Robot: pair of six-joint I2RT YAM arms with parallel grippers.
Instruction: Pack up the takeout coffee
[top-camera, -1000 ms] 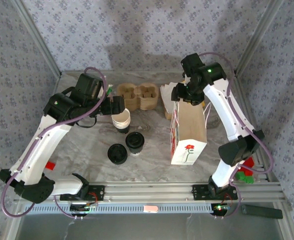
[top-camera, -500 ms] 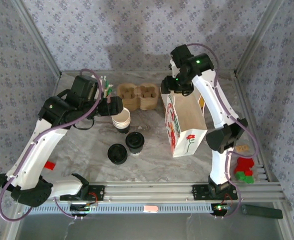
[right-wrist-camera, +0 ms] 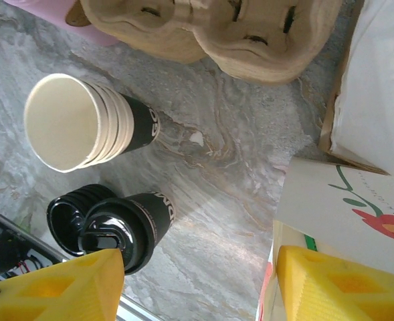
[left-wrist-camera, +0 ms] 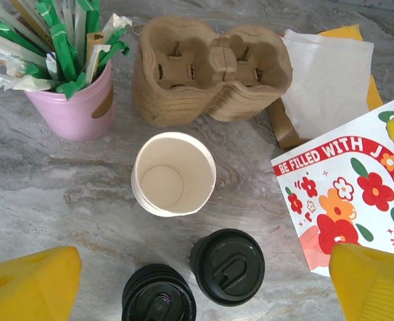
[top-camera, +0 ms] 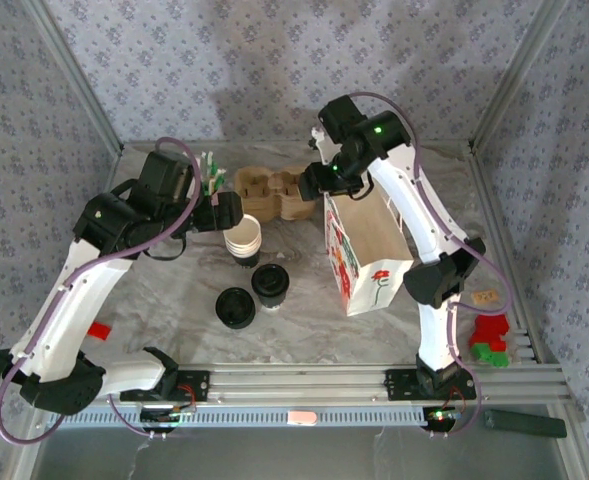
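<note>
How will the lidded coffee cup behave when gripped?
The takeout coffee looks like a paper cup, so its wall probably dents under a hard squeeze. Standing upright, close beside the loose black lid, it could tip if nudged sideways. Its weight can't be judged: the contents are covered.

The takeout coffee (top-camera: 271,283) stands upright beside a loose black lid (top-camera: 235,307).

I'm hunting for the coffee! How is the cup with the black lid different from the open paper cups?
The takeout coffee wears a black lid; the stack of paper cups is open, showing a pale inside. The takeout coffee is one cup; the stack is several nested. Both stand upright with black sides.
</note>
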